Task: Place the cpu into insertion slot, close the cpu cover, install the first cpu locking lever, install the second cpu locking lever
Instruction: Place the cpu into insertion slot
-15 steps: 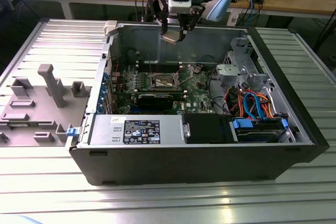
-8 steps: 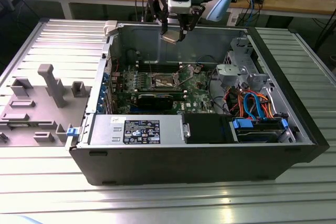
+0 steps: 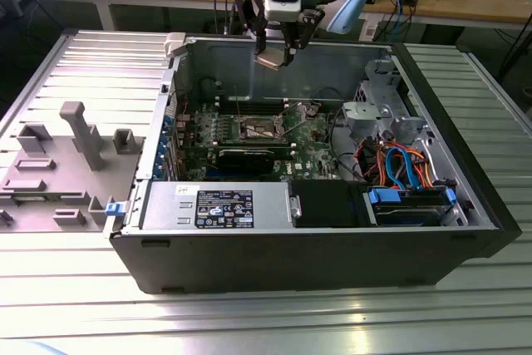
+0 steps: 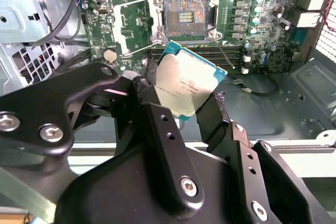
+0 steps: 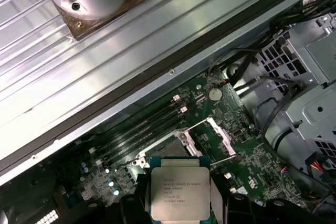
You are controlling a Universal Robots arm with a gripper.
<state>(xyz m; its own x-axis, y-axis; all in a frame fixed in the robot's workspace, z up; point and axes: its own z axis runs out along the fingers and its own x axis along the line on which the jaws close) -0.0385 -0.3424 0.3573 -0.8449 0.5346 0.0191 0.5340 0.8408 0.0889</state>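
My gripper [image 3: 277, 56] hangs above the open computer case, shut on the cpu [image 3: 273, 59]. In both wrist views the cpu [image 4: 186, 85] [image 5: 180, 195] shows as a pale silver square on a green base, pinched at two opposite edges by the black fingers [image 4: 148, 80]. It is held well above the green board. Below it the insertion slot [image 4: 184, 17] [image 3: 258, 128] lies bare with a dark, pin-filled centre. The cpu cover [image 4: 134, 22] [image 5: 209, 131] is swung open beside the slot. A thin wire locking lever [image 4: 227, 56] stands loose next to the slot.
Long memory slots [image 4: 205, 57] run beside the socket. A metal drive cage [image 3: 378, 114], orange and blue cables [image 3: 399, 160], a labelled power supply [image 3: 220, 205] and blue drive bays [image 3: 411, 204] crowd the case. A grey fixture [image 3: 75, 147] sits on the ridged table at the exterior view's left.
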